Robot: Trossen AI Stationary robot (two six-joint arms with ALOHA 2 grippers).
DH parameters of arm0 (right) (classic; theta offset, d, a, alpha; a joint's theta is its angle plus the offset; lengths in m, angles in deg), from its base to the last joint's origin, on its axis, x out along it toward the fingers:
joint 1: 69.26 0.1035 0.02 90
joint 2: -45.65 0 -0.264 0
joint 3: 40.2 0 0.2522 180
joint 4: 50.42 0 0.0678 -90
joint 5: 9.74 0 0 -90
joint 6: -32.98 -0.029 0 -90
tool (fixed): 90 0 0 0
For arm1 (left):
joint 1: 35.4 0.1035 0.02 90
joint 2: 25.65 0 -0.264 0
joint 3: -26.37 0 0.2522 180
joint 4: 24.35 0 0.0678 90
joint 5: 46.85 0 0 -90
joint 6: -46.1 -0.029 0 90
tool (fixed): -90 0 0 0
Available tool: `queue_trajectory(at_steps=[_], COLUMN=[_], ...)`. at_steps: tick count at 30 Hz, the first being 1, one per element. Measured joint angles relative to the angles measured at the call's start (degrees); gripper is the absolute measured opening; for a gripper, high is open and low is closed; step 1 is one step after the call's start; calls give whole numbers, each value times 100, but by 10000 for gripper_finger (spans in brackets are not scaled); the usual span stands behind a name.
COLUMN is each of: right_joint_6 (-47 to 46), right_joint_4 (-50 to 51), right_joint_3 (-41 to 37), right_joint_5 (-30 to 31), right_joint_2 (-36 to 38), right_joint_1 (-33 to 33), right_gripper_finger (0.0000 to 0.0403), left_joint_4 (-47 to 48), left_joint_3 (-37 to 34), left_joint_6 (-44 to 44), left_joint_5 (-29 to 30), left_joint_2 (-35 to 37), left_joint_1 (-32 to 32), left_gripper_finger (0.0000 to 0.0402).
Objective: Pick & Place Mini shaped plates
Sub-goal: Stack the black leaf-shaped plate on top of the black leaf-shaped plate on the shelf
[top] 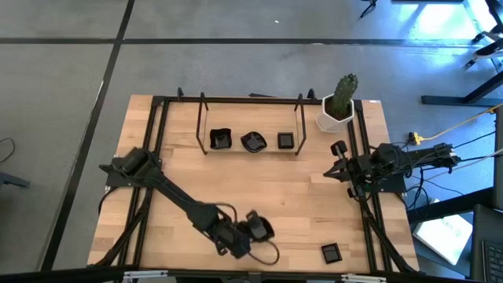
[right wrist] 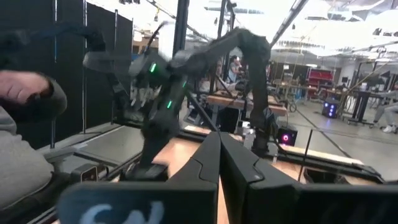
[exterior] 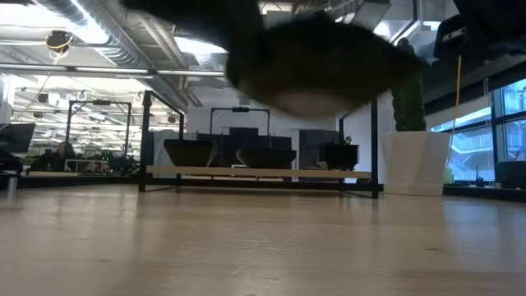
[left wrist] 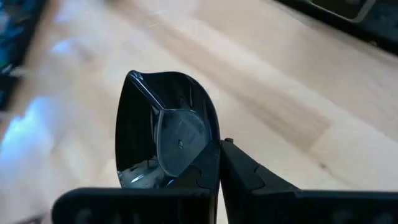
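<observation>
Altogether more than five mini shaped plates [top: 286, 141].

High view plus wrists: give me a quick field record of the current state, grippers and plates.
left gripper: near the table's front edge, shut on a glossy black leaf-shaped plate
right gripper: parked at the right edge, shut, holding nothing
rack: black frame at the back of the table
plates on rack: three stacks in a row, wavy squarish, rounded, flat square
loose plate: square plate at the front right
cactus pot: white, back right corner
table: light wood
</observation>
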Motion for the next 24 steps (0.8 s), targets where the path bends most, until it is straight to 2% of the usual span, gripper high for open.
queue_trajectory(at_steps=[6,13,19,24], right_joint_6=[2,-44,-57,-57], right_joint_4=[58,56,54,54], right_joint_3=[0,0,0,0], right_joint_5=[1,2,9,7], right_joint_2=[-1,-2,-2,-2], right_joint_1=[-1,1,0,-2], right_gripper_finger=[7,19,21,21], left_joint_4=[350,324,824,1209], left_joint_3=[2,-15,-15,-161], left_joint_6=[490,807,2134,2142], left_joint_5=[214,355,462,623], left_joint_2=[950,1794,1905,1487], left_joint_1=[394,1159,2366,3018], left_gripper_finger=[2,2,2,2])
